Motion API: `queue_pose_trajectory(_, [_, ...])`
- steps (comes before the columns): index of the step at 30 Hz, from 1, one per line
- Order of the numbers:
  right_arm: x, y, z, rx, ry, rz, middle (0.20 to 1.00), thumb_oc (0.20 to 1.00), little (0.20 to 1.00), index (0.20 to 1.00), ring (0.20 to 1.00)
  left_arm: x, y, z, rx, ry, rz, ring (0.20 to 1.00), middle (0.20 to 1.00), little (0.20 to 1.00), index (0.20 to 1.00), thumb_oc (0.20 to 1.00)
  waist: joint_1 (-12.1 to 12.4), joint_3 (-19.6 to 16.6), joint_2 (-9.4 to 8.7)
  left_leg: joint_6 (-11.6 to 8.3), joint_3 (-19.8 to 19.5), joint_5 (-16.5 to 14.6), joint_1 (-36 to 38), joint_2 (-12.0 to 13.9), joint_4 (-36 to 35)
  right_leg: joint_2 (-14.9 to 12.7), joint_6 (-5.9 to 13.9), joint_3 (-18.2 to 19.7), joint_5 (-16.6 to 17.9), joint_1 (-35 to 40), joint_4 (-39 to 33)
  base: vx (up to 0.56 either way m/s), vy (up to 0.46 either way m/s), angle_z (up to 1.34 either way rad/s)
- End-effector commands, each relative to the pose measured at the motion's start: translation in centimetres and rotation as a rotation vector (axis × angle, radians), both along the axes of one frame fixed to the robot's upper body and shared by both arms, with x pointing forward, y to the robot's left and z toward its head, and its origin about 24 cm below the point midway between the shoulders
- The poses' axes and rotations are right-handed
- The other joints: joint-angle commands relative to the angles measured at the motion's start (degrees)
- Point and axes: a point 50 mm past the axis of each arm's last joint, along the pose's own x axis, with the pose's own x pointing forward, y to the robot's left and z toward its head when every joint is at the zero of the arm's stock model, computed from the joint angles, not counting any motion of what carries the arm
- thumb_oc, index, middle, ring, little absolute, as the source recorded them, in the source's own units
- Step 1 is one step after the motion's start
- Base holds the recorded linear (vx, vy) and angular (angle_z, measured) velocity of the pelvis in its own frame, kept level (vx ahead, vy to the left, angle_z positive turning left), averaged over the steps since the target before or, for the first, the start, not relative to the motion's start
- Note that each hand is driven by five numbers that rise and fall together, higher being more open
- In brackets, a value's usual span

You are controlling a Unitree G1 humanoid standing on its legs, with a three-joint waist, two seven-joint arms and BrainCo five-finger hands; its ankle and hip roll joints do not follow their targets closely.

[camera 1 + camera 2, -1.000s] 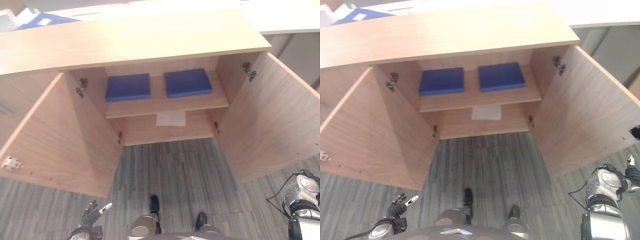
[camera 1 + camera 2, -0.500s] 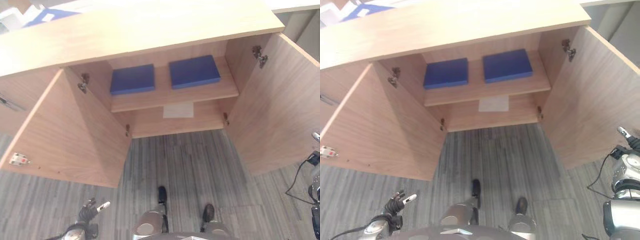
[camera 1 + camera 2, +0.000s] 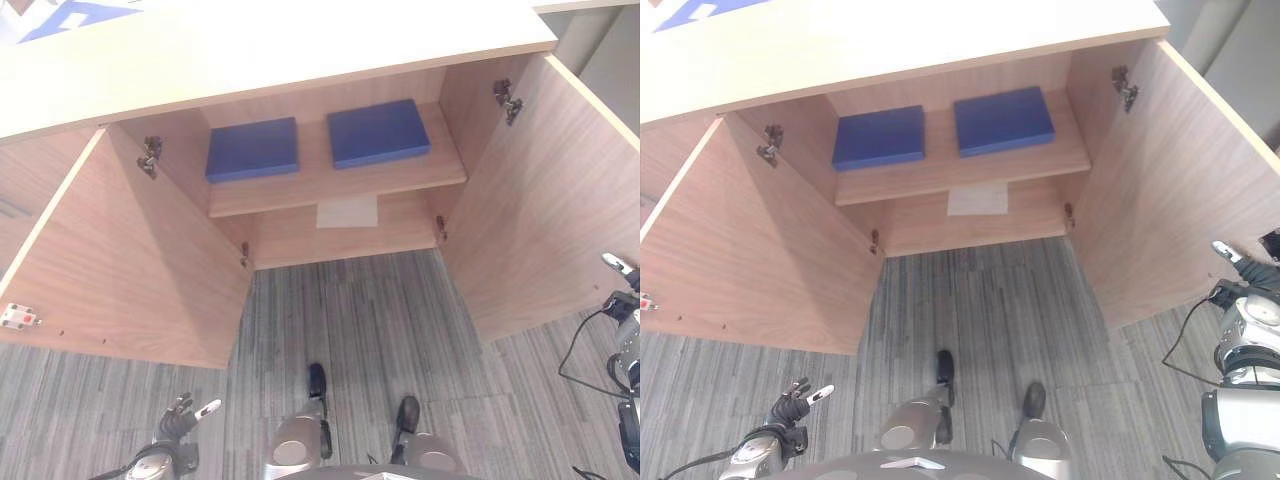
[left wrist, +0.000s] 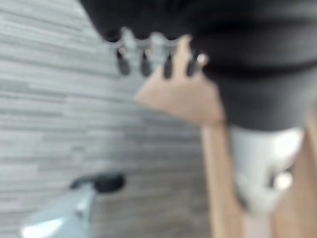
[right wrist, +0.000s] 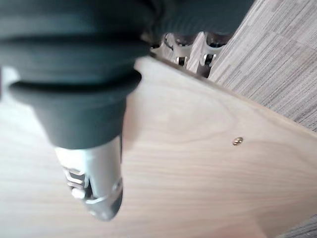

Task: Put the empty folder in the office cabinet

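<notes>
Two blue folders [image 3: 252,149] lie flat on the open cabinet [image 3: 330,190] shelf, well ahead of both low empty hands: left hand [image 3: 183,418] loosely spread, right hand [image 3: 1240,268] spread open.

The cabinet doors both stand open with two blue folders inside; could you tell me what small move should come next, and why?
Probably bring the right hand to the free edge of the right door and start swinging it shut. The blue folders lie flat on the shelf, no folder is in either hand, and that hand hangs close beside the door.
</notes>
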Motion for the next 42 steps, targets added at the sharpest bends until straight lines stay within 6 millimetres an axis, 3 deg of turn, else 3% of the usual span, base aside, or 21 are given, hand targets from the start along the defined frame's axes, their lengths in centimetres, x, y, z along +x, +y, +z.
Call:
queue_pose_trajectory(1, [7.4, 11.1, 3.7, -0.157, -0.139, 0.69, 1.0, 1.0, 1.0, 1.0, 1.0, 2.1, 2.0, 1.5, 0.056, -0.085, 0.018, 1.0, 1.0, 1.0, 1.0, 1.0, 5.8, 0.5, -2.96, -2.8, 0.6, -7.0, 0.8, -0.1, 1.6, -2.7, -0.43, -0.3, -7.8, 0.4, 5.3, 0.0, 0.0, 0.0])
queue_pose_trajectory(2, [7.4, 11.1, 3.7, -0.157, -0.139, 0.69, 1.0, 1.0, 1.0, 1.0, 1.0, 2.1, 2.0, 1.5, 0.056, -0.085, 0.018, 1.0, 1.0, 1.0, 1.0, 1.0, 5.8, 0.5, -2.96, -2.8, 0.6, -7.0, 0.8, -0.1, 1.6, -2.7, -0.43, -0.3, -7.8, 0.4, 5.3, 0.01, -0.013, -0.07])
queue_pose_trajectory(4, [7.3, 13.8, 2.4, -0.162, -0.116, 0.791, 1.0, 1.0, 1.0, 1.0, 1.0, 2.0, 1.9, 1.6, 0.051, -0.097, 0.041, 1.0, 1.0, 1.0, 1.0, 1.0, 6.4, 0.5, -3.45, -2.91, 0.7, -6.8, 0.7, 0.2, 1.8, -2.6, -0.52, -1.0, -7.9, 1.0, 5.1, 0.02, -0.015, -0.18])
queue_pose_trajectory(5, [7.1, 16.2, 1.1, -0.156, -0.083, 0.889, 1.0, 1.0, 1.0, 1.0, 1.0, 1.8, 1.8, 1.5, 0.043, -0.111, 0.058, 1.0, 1.0, 1.0, 1.0, 1.0, 7.1, 0.5, -3.89, -3.0, 0.7, -6.7, 0.5, 0.5, 1.9, -2.5, -0.68, -1.7, -8.1, 1.7, 5.0, 0.03, -0.017, -0.2])
queue_pose_trajectory(6, [7.0, 16.5, 1.0, -0.157, -0.081, 0.901, 1.0, 1.0, 1.0, 1.0, 1.0, 1.8, 1.8, 1.6, 0.042, -0.113, 0.059, 1.0, 1.0, 1.0, 1.0, 1.0, 7.1, 0.5, -3.94, -3.0, 0.7, -6.6, 0.5, 0.5, 2.0, -2.4, -0.7, -1.8, -8.1, 1.7, 5.0, 0.03, -0.02, -0.1])
queue_pose_trajectory(8, [6.5, 19.4, -0.4, -0.141, -0.05, 1.02, 1.0, 1.0, 1.0, 1.0, 1.0, 1.9, 1.6, 1.7, 0.034, -0.139, 0.078, 1.0, 1.0, 1.0, 1.0, 1.0, 8.3, 0.4, -4.41, -3.09, 0.5, -6.4, 0.5, 0.9, 1.9, -2.1, -0.98, -2.8, -8.5, 2.6, 5.1, 0.03, -0.023, 0.11])
queue_pose_trajectory(9, [6.5, 19.4, -0.4, -0.141, -0.05, 1.02, 1.0, 1.0, 1.0, 1.0, 1.0, 1.9, 1.6, 1.7, 0.034, -0.139, 0.078, 1.0, 1.0, 1.0, 1.0, 1.0, 8.3, 0.4, -4.41, -3.09, 0.5, -6.4, 0.5, 0.9, 1.9, -2.1, -0.98, -2.8, -8.5, 2.6, 5.1, 0.09, -0.047, 0.28])
queue_pose_trajectory(12, [6.0, 22.8, -1.7, -0.14, -0.029, 1.115, 1.0, 1.0, 1.0, 1.0, 1.0, 2.1, 1.3, 1.8, 0.04, -0.163, 0.091, 1.0, 1.0, 1.0, 1.0, 1.0, 10.1, 0.0, -5.27, -3.57, -0.4, -7.0, 1.4, 0.7, 1.4, -1.5, -1.3, -3.4, -10.5, 4.6, 5.6, 0.09, -0.059, 0.5])
queue_pose_trajectory(17, [6.5, 24.9, -2.1, -0.133, -0.043, 1.101, 1.0, 1.0, 1.0, 1.0, 1.0, 2.3, 1.3, 2.0, 0.069, -0.19, 0.113, 1.0, 1.0, 1.0, 1.0, 1.0, 12.9, -0.8, -5.55, -3.39, -1.3, -7.2, 1.6, 0.6, 1.6, -1.0, -2.08, -5.3, -11.8, 6.4, 6.5, 0.09, -0.062, 0.69])
queue_pose_trajectory(22, [6.9, 24.5, -3.0, -0.128, 0.004, 0.961, 1.0, 1.0, 1.0, 1.0, 1.0, 3.2, 2.4, 3.2, 0.14, -0.265, 0.193, 1.0, 1.0, 1.0, 1.0, 1.0, 13.6, -1.6, -5.83, -3.06, 3.5, -8.7, 2.4, 2.0, 4.3, -1.6, -2.66, -9.7, -12.3, 7.5, 7.5, 0.09, 0.007, 0.81])
queue_pose_trajectory(26, [6.9, 22.6, -4.0, -0.111, 0.05, 0.82, 1.0, 1.0, 1.0, 1.0, 1.0, 3.7, 3.3, 4.0, 0.206, -0.32, 0.26, 1.0, 1.0, 1.0, 1.0, 1.0, 13.8, -2.1, -6.4, -2.91, 3.4, -10.6, 4.4, 3.1, 5.8, -2.9, -2.41, -10.6, -11.6, 6.8, 7.6, 0.04, 0.111, 0.63])
queue_pose_trajectory(32, [5.7, 21.2, -5.6, -0.083, 0.11, 0.774, 1.0, 1.0, 1.0, 1.0, 1.0, 3.6, 4.0, 4.7, 0.258, -0.363, 0.307, 1.0, 1.0, 1.0, 1.0, 1.0, 13.0, -2.7, -6.81, -2.81, 2.6, -12.1, 7.1, 3.6, 5.8, -4.0, -1.81, -9.7, -10.5, 6.2, 7.0, 0.06, 0.227, 0.08])
queue_pose_trajectory(33, [3.4, 20.4, -7.8, -0.046, 0.162, 0.751, 1.0, 1.0, 1.0, 1.0, 1.0, 3.6, 4.6, 5.4, 0.306, -0.393, 0.353, 1.0, 1.0, 1.0, 1.0, 1.0, 11.4, -3.2, -6.53, -2.95, 2.6, -11.5, 8.9, 3.7, 3.1, -4.3, -0.88, -8.2, -9.5, 5.9, 6.0, 0.09, 0.298, -0.12])
queue_pose_trajectory(35, [3.4, 20.4, -7.8, -0.046, 0.162, 0.751, 1.0, 1.0, 1.0, 1.0, 1.0, 3.6, 4.6, 5.4, 0.306, -0.393, 0.353, 1.0, 1.0, 1.0, 1.0, 1.0, 11.4, -3.2, -6.53, -2.95, 2.6, -11.5, 8.9, 3.7, 3.1, -4.3, -0.88, -8.2, -9.5, 5.9, 6.0, 0.08, 0.286, -0.1])
queue_pose_trajectory(36, [-0.2, 19.9, -10.7, 0.02, 0.245, 0.734, 1.0, 1.0, 1.0, 1.0, 1.0, 3.6, 5.6, 6.1, 0.355, -0.412, 0.363, 1.0, 1.0, 1.0, 1.0, 1.0, 9.5, -3.4, -6.5, -2.68, 3.2, -11.5, 9.7, 3.7, 1.6, -4.9, 0.35, -6.7, -8.4, 5.6, 5.1, 0.08, 0.275, -0.09])
queue_pose_trajectory(37, [-0.2, 19.9, -10.7, 0.02, 0.245, 0.734, 1.0, 1.0, 1.0, 1.0, 1.0, 3.6, 5.6, 6.1, 0.355, -0.412, 0.363, 1.0, 1.0, 1.0, 1.0, 1.0, 9.5, -3.4, -6.5, -2.68, 3.2, -11.5, 9.7, 3.7, 1.6, -4.9, 0.35, -6.7, -8.4, 5.6, 5.1, 0.15, 0.563, -0.15])
queue_pose_trajectory(39, [-6.1, 18.7, -14.1, 0.08, 0.395, 0.71, 1.0, 1.0, 1.0, 1.0, 1.0, 3.8, 8.4, 8.2, 0.45, -0.445, 0.372, 1.0, 1.0, 1.0, 1.0, 1.0, 5.7, -4.0, -7.41, -1.28, 4.3, -13.8, 10.9, 2.1, 0.1, -6.5, 3.25, -4.9, -5.6, 4.9, 2.4, 0.12, 0.56, -0.1])
queue_pose_trajectory(41, [-6.1, 18.7, -14.1, 0.08, 0.395, 0.71, 1.0, 1.0, 1.0, 1.0, 1.0, 3.8, 8.4, 8.2, 0.45, -0.445, 0.372, 1.0, 1.0, 1.0, 1.0, 1.0, 5.7, -4.0, -7.41, -1.28, 4.3, -13.8, 10.9, 2.1, 0.1, -6.5, 3.25, -4.9, -5.6, 4.9, 2.4, 0.03, 0.194, -0.2])
queue_pose_trajectory(42, [-7.3, 18.2, -14.7, 0.084, 0.422, 0.695, 1.0, 1.0, 1.0, 1.0, 1.0, 4.0, 8.9, 8.6, 0.474, -0.445, 0.363, 1.0, 1.0, 1.0, 1.0, 1.0, 4.8, -4.1, -7.71, -0.93, 4.7, -14.3, 11.0, 1.7, 0.0, -7.0, 3.92, -4.6, -5.0, 4.5, 2.1, 0.02, 0.116, -0.37])
